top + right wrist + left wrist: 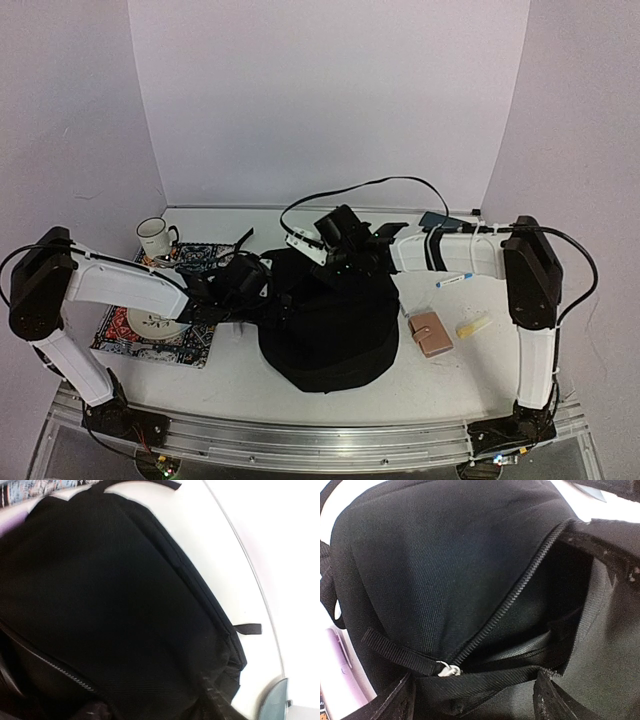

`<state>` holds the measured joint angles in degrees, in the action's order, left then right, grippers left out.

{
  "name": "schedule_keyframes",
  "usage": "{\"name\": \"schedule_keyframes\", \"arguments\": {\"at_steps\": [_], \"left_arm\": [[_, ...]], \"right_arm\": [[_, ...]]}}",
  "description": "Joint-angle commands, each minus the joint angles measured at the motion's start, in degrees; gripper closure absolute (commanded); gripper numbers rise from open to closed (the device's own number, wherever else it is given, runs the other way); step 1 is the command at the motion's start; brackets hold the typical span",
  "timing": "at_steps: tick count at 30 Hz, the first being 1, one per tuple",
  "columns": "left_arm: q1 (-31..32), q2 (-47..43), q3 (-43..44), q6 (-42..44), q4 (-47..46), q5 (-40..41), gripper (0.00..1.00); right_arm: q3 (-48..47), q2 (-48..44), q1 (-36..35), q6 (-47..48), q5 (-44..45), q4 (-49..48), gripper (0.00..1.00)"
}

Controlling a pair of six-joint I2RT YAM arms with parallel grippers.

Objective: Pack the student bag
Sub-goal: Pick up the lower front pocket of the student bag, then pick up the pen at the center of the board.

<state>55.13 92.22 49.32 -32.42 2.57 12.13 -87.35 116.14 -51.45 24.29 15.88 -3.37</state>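
Note:
The student bag (330, 335), a black backpack, lies in the middle of the table with its top toward the back. My left gripper (262, 283) is at the bag's upper left. In the left wrist view this gripper (475, 702) stands open, with a fold of the opening's rim between its fingers (400, 700). The zipper (515, 595) is partly undone, its metal pull (449, 669) is near the left finger, and grey lining (610, 645) shows inside. My right gripper (335, 262) is over the bag's top edge. Its fingers (217, 700) stand apart, pressed into the black fabric (110, 590).
At the left, a patterned mat (125, 340) carries a plate (150, 322), and a mug (155, 235) stands behind it. Right of the bag lie a pink wallet (432, 333), a yellow item (473, 325) and a pen (455, 280). A dark tray (440, 220) sits at the back right.

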Motion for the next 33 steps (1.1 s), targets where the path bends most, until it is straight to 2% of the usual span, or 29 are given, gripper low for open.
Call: {"name": "schedule_keyframes", "arguments": {"at_steps": [1,6,12,19,29,33], "left_arm": [[0.3,-4.1,-0.5,0.3,0.2,0.1,0.18],[0.2,-6.7,-0.7,-0.9,0.7,1.0,0.17],[-0.1,-8.1,-0.4,-2.9,1.6,0.3,0.17],[-3.0,-8.8,-0.2,-7.3,4.2,-1.3,0.17],[-7.3,-18.9,-1.1,-8.8,11.4,0.8,0.15],[-10.6,-19.8,-3.6,-11.1,16.0,2.1,0.16]], "right_arm": [[0.5,-2.0,-0.4,-4.0,0.7,-5.6,0.62],[3.5,-4.4,-0.4,-5.6,2.1,-8.8,0.8],[7.8,-7.6,-0.4,-5.2,0.0,-13.0,0.99],[14.7,-11.8,-1.6,0.2,-0.4,-21.4,1.0],[16.9,-12.5,-2.3,1.6,1.8,-24.8,1.0],[16.8,-12.2,-2.4,1.0,1.5,-24.9,1.0]]}}
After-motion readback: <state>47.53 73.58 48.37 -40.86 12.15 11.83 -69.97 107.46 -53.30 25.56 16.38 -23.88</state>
